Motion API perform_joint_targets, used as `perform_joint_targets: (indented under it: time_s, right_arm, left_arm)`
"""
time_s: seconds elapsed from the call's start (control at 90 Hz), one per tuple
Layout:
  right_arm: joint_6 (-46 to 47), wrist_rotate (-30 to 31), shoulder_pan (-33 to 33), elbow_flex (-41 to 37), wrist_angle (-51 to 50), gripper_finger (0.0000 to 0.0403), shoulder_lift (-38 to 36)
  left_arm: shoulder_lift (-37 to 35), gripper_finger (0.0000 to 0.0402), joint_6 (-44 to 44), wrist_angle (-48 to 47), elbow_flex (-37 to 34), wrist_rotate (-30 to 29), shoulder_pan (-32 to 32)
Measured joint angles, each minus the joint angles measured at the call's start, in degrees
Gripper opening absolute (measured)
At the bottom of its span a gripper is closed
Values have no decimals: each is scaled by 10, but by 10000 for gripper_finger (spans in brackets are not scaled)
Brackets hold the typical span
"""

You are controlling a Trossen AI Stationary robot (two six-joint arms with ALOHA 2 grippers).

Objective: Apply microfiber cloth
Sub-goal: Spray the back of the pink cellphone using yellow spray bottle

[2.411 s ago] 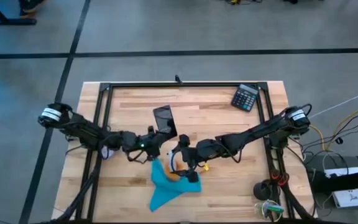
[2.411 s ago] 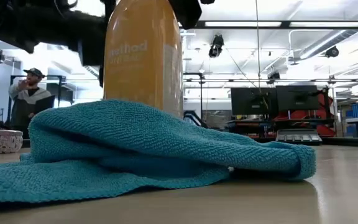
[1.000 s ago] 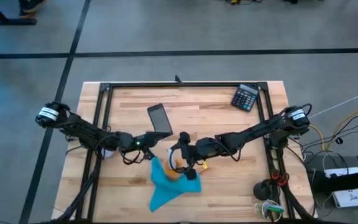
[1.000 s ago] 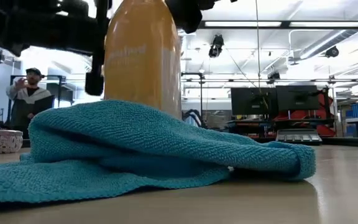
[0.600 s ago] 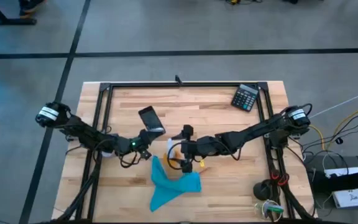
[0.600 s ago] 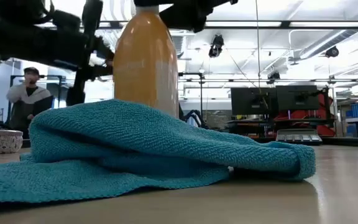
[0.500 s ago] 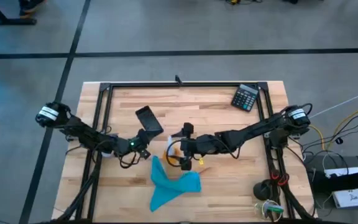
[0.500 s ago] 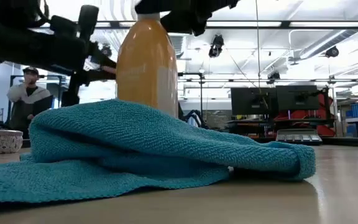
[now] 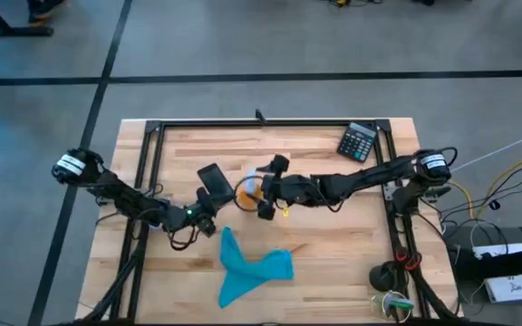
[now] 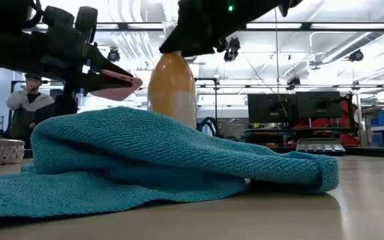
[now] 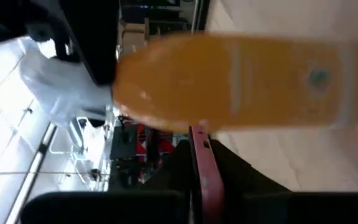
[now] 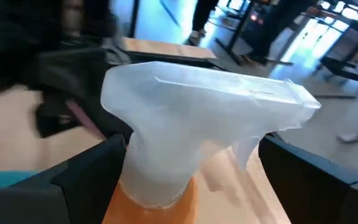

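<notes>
Orange plastic fills a broad band of the left wrist view: the spray bottle (image 11: 241, 81) is so close there that its bottom end is cut off. The right gripper (image 9: 263, 193) is shut around this bottle just under its white trigger head (image 12: 210, 118), with 1 dark finger (image 12: 73, 186) on each side of the neck. From above, the right arm reaches in from the right edge of the wooden table (image 9: 333, 263), stretched out long and low toward the middle. Only a small orange bit of the bottle shows there, because the gripper covers the rest.

The left gripper (image 9: 208, 201) is closed on a thin black phone with a pink edge (image 9: 212, 179). The left arm comes in from the left edge and bends near the middle, so the 2 grippers are close together. In the low view the phone (image 10: 115, 83) is held up in the air, tilted, beside the bottle (image 10: 172, 90).

The soft turquoise microfiber cloth (image 9: 247, 272) lies crumpled on the table, nearer the front edge than both grippers, and nothing touches it. In the low view the cloth (image 10: 152, 163) is a big heap that hides the bottom of the bottle.

A black calculator (image 9: 358, 142) sits near the far right corner. The low view shows a person (image 10: 29, 110) standing far back in the room.
</notes>
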Motion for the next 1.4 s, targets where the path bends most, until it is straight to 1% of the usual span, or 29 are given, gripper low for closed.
perform_joint_targets:
  time_s: [0.389, 0.467, 0.589, 0.722, 0.911, 1.078, 1.256, 1.4]
  right_arm:
    - [-81, 0, -84, 0, -13, 355, 0]
    - [-99, 0, -98, 0, -12, 355, 1]
    - [-122, 8, -119, -1, -12, 355, 1]
    - [-134, 48, -135, -2, -15, 355, -4]
    - [-158, 47, -137, -4, -34, 354, -27]
    - [-138, 41, -141, -4, -59, 354, -39]
    - [-54, -21, -160, -4, -117, 354, -38]
    - [-16, -21, -166, -4, -169, 354, -39]
  left_arm:
    - [0, 17, -74, -2, 0, 3, -1]
    - [0, 17, -92, -3, 1, 11, -1]
    - [0, 17, -130, -3, 8, 41, -1]
    - [0, 17, -156, -4, 15, 52, -1]
    - [0, 17, -174, -10, 22, 52, -2]
    - [0, 17, -189, -16, 25, 66, -2]
    - [0, 17, -191, -15, 26, 69, -2]
    - [0, 17, -191, -16, 26, 69, -2]
